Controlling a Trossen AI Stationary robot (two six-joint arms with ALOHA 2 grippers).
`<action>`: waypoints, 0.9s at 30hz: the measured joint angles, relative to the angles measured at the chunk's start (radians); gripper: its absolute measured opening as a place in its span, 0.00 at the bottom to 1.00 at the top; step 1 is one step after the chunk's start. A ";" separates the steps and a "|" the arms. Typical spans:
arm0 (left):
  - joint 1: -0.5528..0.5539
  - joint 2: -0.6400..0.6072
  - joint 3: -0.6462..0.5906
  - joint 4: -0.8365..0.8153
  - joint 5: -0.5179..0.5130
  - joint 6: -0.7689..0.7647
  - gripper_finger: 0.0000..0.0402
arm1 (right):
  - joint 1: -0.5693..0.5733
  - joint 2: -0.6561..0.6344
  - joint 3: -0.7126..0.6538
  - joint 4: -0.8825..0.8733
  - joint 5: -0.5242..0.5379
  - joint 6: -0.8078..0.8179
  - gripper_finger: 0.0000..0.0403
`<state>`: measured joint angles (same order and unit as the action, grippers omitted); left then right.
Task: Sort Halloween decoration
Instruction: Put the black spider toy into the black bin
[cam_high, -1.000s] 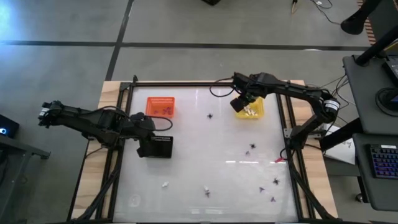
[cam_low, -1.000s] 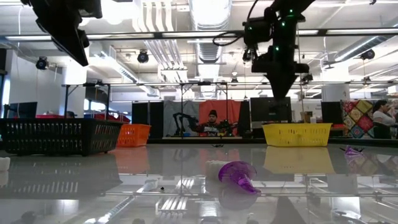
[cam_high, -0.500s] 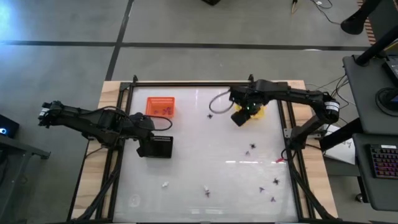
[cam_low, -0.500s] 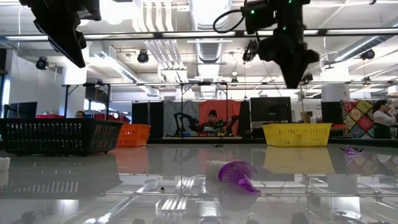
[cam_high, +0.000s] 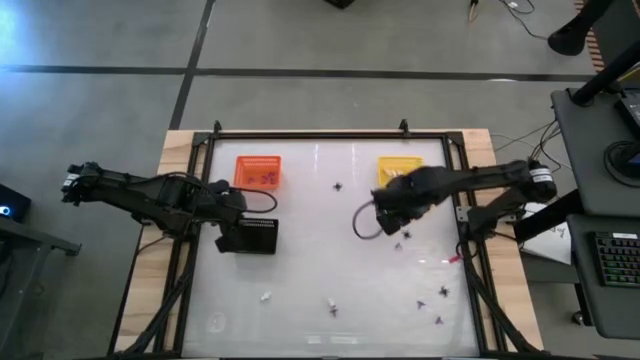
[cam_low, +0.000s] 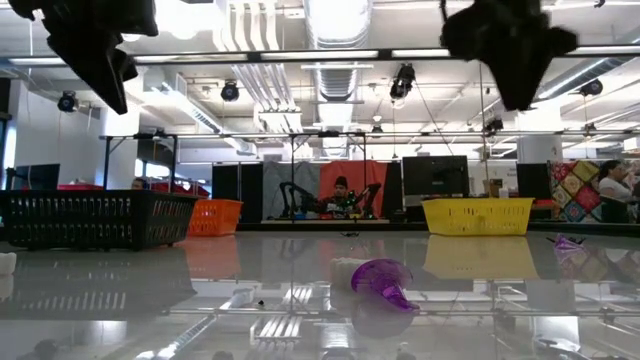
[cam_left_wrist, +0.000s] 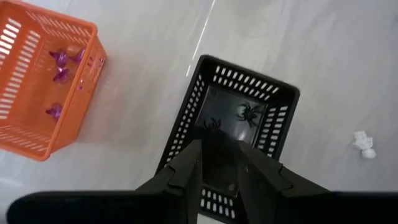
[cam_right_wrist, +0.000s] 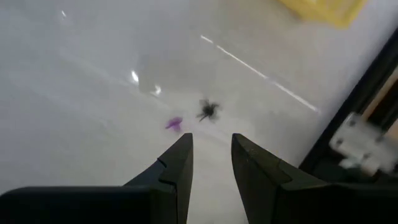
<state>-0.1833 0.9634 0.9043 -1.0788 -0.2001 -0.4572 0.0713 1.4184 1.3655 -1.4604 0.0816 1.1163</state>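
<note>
Right gripper (cam_right_wrist: 210, 163): right of centre in the high view, over the surface below the yellow basket; fingers slightly parted, nothing between them.
Left gripper (cam_left_wrist: 219, 167): left of centre in the high view, above the black basket; fingers slightly parted, holding nothing.
Black basket (cam_high: 250, 236): left of centre; two dark spiders (cam_left_wrist: 249, 112) lie inside.
Orange basket (cam_high: 257, 171): upper left, just above the black basket; several purple trinkets (cam_left_wrist: 60, 59) inside.
Yellow basket (cam_high: 399, 168): upper right, partly covered by the right arm.
Loose trinkets: a dark spider (cam_right_wrist: 208, 110) and a purple piece (cam_right_wrist: 174, 124) lie close together ahead of the right gripper; a further spider (cam_high: 338, 186) between the orange and yellow baskets; several more at the lower right (cam_high: 441, 292); a whitish piece (cam_high: 266, 296) at the lower left.
Surface (cam_high: 320, 270): white, glossy, framed by black rails.
</note>
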 joint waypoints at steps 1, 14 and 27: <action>0.000 0.000 0.000 -0.004 0.000 0.000 0.19 | 0.028 -0.008 0.000 -0.002 0.002 0.053 0.25; 0.000 0.000 0.000 -0.012 0.000 0.030 0.19 | 0.376 -0.011 -0.080 -0.004 0.004 0.658 0.25; 0.000 0.000 0.000 -0.021 0.000 0.030 0.19 | 0.646 0.006 -0.125 0.040 -0.031 1.154 0.25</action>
<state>-0.1833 0.9634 0.9043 -1.1000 -0.1997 -0.4274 0.7174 1.4248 1.2401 -1.4204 0.0510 2.2703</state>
